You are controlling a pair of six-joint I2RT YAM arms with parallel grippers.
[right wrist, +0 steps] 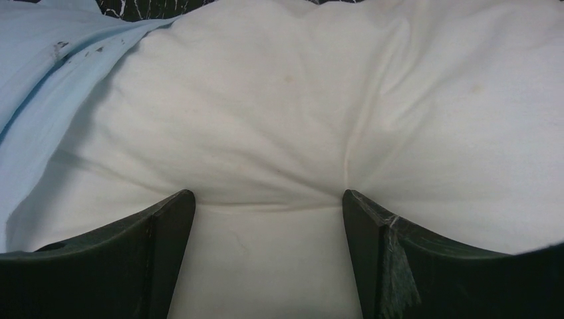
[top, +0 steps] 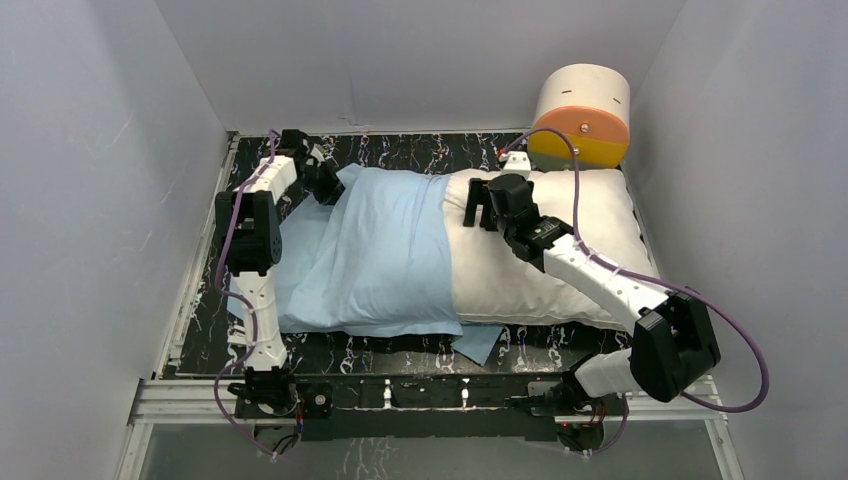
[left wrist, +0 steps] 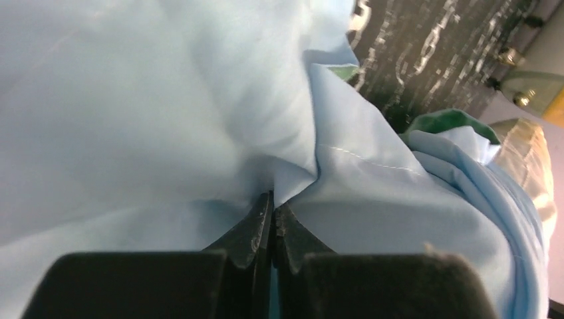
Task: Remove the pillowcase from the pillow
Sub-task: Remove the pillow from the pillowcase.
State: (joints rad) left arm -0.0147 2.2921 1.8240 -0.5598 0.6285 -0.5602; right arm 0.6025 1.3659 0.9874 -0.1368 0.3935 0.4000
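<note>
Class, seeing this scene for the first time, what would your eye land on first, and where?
The big white pillow lies centre, its left half inside the light blue pillowcase. The left gripper is shut on a fold of that cover at the far left, while the right gripper, open, presses the bare pillow. A cream-and-orange drum sits in the far right corner.

The desk [top: 400,150] is black with white streaks. A big white pillow [top: 510,280] lies across it. The blue pillowcase [top: 390,240] covers the pillow's left half and spills onto the desk. A round drum [top: 580,115] sits at the far right corner
</note>
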